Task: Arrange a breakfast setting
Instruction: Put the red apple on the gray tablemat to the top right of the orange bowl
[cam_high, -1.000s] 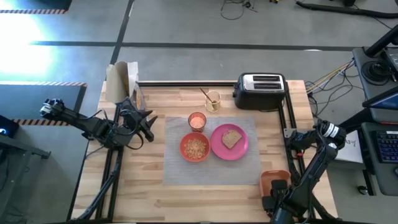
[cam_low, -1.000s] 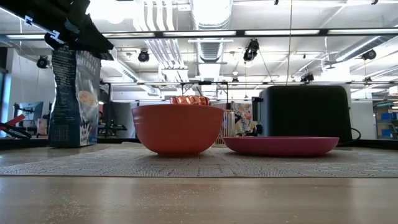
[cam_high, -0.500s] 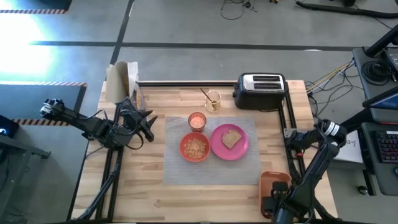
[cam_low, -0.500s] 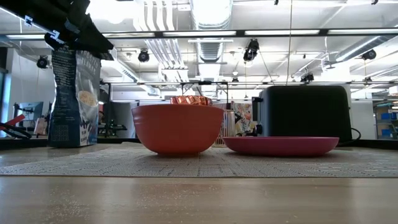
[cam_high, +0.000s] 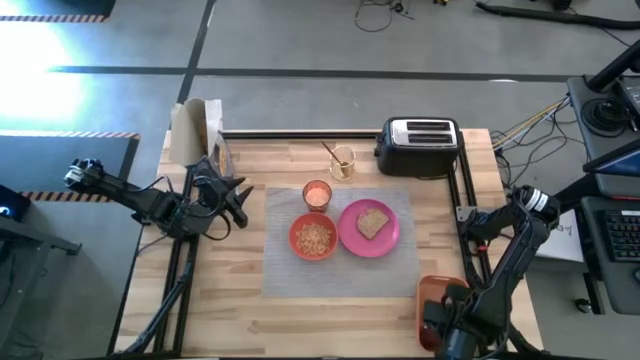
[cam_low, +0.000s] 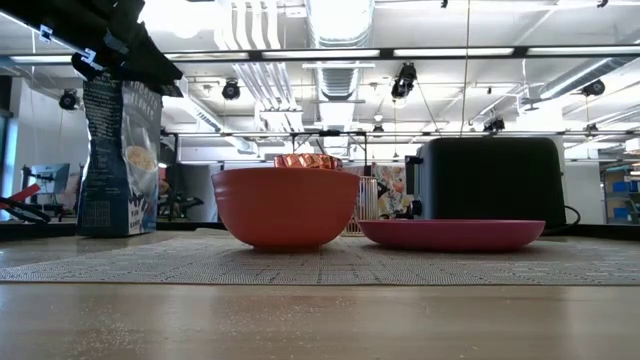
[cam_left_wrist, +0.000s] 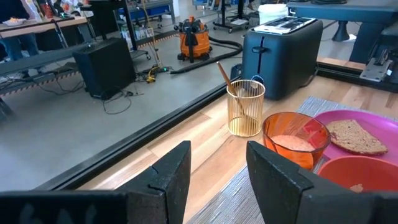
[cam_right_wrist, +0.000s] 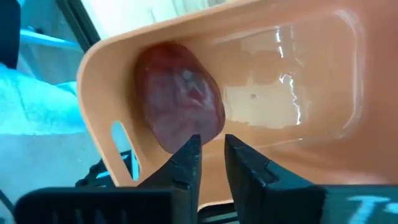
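Here no writing is legible; right gripper (cam_right_wrist: 208, 163) fingers nearly closed above the dark red fruit (cam_right_wrist: 179, 93), left gripper (cam_left_wrist: 216, 180) fingers parted.

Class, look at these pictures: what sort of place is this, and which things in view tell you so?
Probably a robotics lab or workshop, not a home kitchen. The breakfast things sit on a wooden workbench with metal framing, cables trail over a bare concrete floor, and exposed ducts and strip lights hang overhead.

Both arms are dark, nearly black, built of slim tubular links with bulkier joints. The left arm (cam_high: 150, 203) ends in a spiky black gripper head. The right arm (cam_high: 505, 262) carries a pale ring at its elbow. Each wrist view shows two blocky, matte black fingers (cam_left_wrist: 171, 177).
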